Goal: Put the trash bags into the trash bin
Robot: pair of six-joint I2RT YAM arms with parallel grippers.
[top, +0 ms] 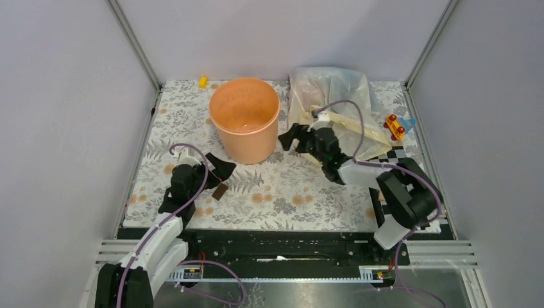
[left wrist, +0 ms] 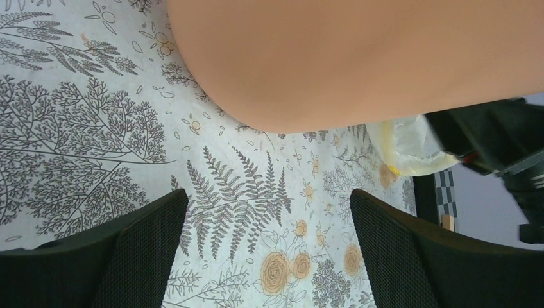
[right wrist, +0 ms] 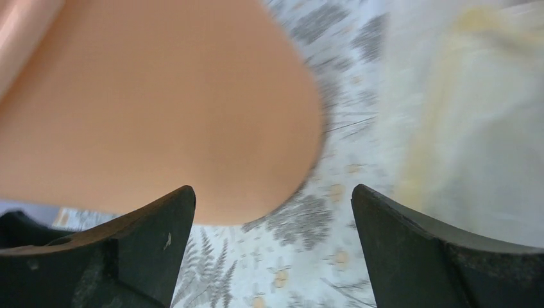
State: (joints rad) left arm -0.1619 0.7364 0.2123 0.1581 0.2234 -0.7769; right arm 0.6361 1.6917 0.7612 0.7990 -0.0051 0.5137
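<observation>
Left jaws up close in the wrist view, black and ribbed, spread wide and released, nothing between them but fern-print worktop (left wrist: 96, 115). Same on the other side: right jaws wide apart too, gripping nothing, hanging just beside the right flank of the trash bin (right wrist: 147, 109). Over to the top view now: left arm (top: 168, 218) reaching toward the near-left foot of the bin, right arm (top: 359, 172) stretched in from the right. Trash bags still on the worktop, none in either set of jaws. Low inside the bin, though, a glossy pinkish patch (top: 246, 126), just a shine on the bare floor, no bag in there. Looks, then, like the main job still to do, the bags yet to go in. Far right: clear whitish bag (top: 328, 86) heaped up, pale yellow bag (left wrist: 410, 151) beside it, both part of the job. Small yellow piece (top: 203, 82) at the far edge, toy with red wheels (top: 398, 126) at the right edge. Floral covering over the worktop, black rail (top: 289, 242) along the near side, plain grey walls (top: 64, 96) left, far and right, metal posts (top: 135, 42) in the far corners.
</observation>
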